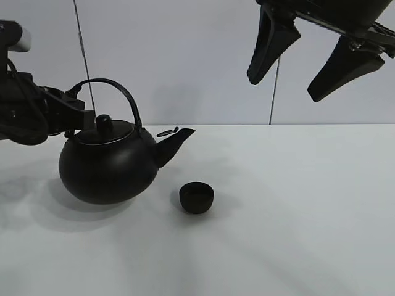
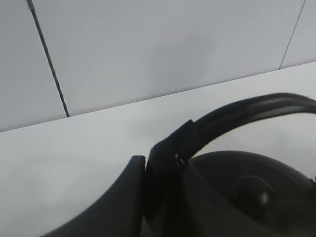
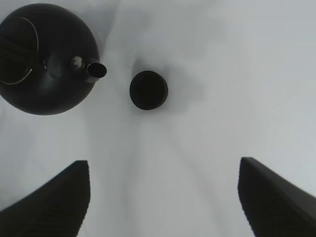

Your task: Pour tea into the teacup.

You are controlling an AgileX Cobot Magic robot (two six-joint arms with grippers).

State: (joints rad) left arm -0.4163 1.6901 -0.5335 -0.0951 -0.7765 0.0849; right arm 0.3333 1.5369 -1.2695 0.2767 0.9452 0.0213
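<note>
Black teacup point(image 1: 197, 197) sits on the white table point(image 1: 296, 216), just off the kettle point(image 1: 108, 163) spout, slightly nearer us. Left gripper point(image 2: 148, 182) looks clamped on the handle; right gripper point(image 1: 308, 58) hangs wide open, empty, well away.

Kettle point(image 1: 108, 163) held just above table point(image 1: 296, 216) — teacup point(image 1: 197, 198) just right, near spout.

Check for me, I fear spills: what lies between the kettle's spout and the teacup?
Nothing: only bare white table separates the spout from the teacup, clearest in the right wrist view.
</note>
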